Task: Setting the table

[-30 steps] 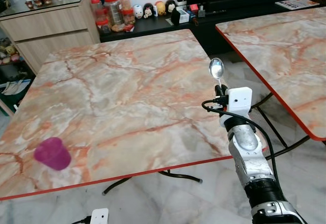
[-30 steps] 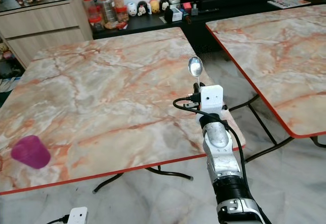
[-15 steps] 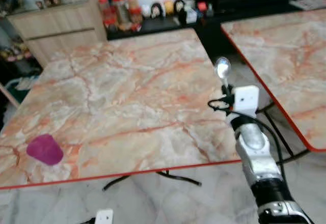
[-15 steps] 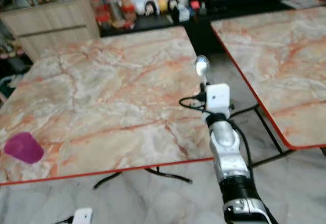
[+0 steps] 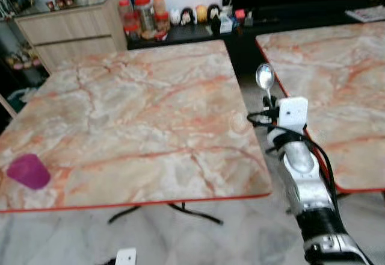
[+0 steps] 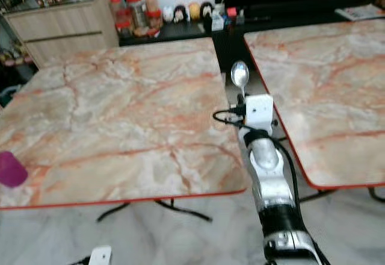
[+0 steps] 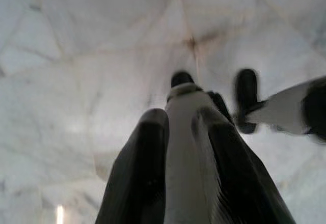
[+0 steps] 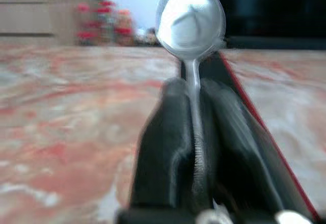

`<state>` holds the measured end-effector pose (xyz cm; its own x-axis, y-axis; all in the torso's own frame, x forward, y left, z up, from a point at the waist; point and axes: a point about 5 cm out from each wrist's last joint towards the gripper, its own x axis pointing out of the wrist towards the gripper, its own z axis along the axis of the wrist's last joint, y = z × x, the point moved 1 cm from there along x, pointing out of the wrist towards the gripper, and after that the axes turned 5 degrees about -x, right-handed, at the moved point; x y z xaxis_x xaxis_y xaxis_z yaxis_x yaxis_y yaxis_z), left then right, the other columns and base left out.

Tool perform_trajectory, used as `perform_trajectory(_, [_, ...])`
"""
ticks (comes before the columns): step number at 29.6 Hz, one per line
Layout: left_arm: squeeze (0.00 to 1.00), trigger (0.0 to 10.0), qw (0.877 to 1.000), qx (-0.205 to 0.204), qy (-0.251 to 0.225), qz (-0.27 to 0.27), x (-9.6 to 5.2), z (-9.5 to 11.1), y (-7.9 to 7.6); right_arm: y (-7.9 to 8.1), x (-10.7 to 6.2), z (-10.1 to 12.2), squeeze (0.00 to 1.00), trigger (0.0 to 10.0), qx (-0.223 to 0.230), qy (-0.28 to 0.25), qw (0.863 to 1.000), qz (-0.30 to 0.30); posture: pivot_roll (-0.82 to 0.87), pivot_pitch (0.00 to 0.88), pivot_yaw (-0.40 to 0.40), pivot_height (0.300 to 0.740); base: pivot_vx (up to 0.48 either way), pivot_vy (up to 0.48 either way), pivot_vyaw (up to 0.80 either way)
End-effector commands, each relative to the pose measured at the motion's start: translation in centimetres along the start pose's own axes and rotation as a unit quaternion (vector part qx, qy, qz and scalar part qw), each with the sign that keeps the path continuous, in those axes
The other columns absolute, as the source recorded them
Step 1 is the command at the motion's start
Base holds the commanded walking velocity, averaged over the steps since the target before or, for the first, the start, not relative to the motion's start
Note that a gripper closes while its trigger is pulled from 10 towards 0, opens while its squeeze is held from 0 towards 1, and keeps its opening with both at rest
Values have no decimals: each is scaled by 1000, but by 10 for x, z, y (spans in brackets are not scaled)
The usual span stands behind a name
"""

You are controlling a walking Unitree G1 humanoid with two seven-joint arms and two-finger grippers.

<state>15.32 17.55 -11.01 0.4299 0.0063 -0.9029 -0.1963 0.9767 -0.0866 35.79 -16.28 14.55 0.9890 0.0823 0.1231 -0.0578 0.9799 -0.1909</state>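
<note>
Right wrist view — the right end effector (image 8: 196, 132) pinches a spoon (image 8: 191, 15) by its thin, stiff handle; light, slippery metal — grip low.

Head cameras overlook two tables (image 5: 138, 114); wrist cameras look along jaws.

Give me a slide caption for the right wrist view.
Right hand gripping a shiny silver metal spoon upright over the marble-patterned table.

Right hand (image 5: 269, 101) holds spoon (image 5: 264, 77) upright beside marble table (image 5: 138, 120); pink cup (image 5: 27, 171) far-left
</note>
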Motion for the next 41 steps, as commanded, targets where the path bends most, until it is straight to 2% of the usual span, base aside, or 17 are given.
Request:
perform_trajectory(1, [0,10000,1000,-5,2,5,0,0,2,-5,4,10,0,10000,-2,-15,1000,-6,-329,0,91,740,0,-375,0])
perform_trajectory(10, [0,10000,1000,-6,0,3,0,1,2,-9,4,22,0,10000,2,-35,999,-15,-337,0,96,740,0,-377,0])
perform_trajectory(16, [0,10000,1000,-1,1,1,0,1,1,-4,1,19,0,10000,7,-31,999,-11,-340,0,103,740,0,-377,0])
perform_trajectory(24, [0,10000,1000,4,1,2,0,1,3,-10,3,23,0,10000,8,-32,999,-24,-344,0,108,740,0,-375,0])
perform_trajectory(41, [0,10000,1000,13,1,-2,0,2,3,-8,1,21,0,10000,11,-31,999,-23,-354,0,118,740,0,-375,-122])
